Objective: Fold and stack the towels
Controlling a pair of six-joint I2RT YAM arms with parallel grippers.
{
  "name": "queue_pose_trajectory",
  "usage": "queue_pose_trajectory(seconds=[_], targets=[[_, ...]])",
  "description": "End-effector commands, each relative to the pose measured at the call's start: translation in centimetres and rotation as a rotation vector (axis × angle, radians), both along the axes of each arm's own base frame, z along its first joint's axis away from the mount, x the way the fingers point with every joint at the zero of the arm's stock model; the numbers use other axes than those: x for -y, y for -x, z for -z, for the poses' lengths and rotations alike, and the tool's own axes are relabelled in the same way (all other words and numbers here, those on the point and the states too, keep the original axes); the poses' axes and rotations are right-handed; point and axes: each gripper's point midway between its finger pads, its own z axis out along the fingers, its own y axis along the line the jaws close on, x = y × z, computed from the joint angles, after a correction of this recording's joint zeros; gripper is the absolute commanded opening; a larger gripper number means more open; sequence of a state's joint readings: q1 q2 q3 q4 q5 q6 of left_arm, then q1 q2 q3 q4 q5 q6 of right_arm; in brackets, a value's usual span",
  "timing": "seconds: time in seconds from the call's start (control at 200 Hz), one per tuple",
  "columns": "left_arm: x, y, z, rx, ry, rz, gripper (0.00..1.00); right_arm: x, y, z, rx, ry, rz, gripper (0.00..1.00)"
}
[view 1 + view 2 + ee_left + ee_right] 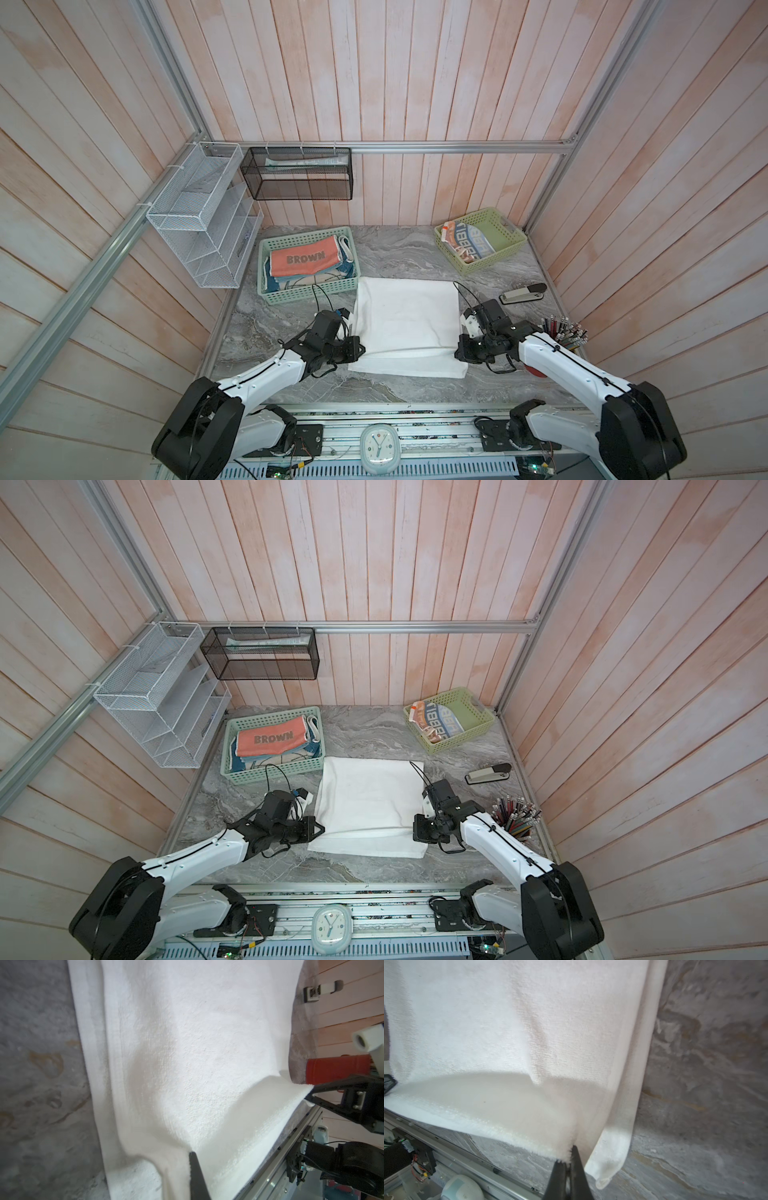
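White towel [407, 320] lies spread on the marbled table [399, 253]. Left gripper [360, 350] and right gripper [458, 354] each pinch a near corner — both clenched on cloth.

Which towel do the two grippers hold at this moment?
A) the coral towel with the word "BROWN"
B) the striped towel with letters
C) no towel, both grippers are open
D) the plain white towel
D: the left gripper and the right gripper are each shut on a near corner of the white towel, as both wrist views show.
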State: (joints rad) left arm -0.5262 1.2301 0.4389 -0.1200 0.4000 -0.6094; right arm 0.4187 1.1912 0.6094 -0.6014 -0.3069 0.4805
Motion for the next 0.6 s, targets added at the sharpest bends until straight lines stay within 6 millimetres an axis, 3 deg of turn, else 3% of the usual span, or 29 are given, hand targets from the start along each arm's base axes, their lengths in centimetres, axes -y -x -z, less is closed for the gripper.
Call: queue_pose_trajectory(seconds=[0.0, 0.18, 0.305, 0.445, 0.595], targets=[[0.2, 0.2, 1.4, -0.023, 0.001, -0.031, 0.0, 0.2, -0.1, 0.9, -0.018, 0.023, 0.031, 0.0], [0.6, 0.1, 3.4, -0.048, -0.015, -0.035, 0.0, 0.3, -0.9, 2.5, -0.028, 0.055, 0.044, 0.0], [1.1, -1.2, 3.2, -0.035, -0.028, -0.021, 0.0, 0.1, -2.2, 2.8, -0.019, 0.08, 0.025, 0.0], [1.5, -3.0, 0.6, 0.02, -0.041, -0.003, 0.0, 0.6, -4.0, -0.2, 0.04, 0.144, 0.0, 0.0], [0.7, -3.8, -3.0, 0.09, -0.078, -0.007, 0.0, 2.5, -3.6, -4.1, 0.089, 0.181, 0.034, 0.0]])
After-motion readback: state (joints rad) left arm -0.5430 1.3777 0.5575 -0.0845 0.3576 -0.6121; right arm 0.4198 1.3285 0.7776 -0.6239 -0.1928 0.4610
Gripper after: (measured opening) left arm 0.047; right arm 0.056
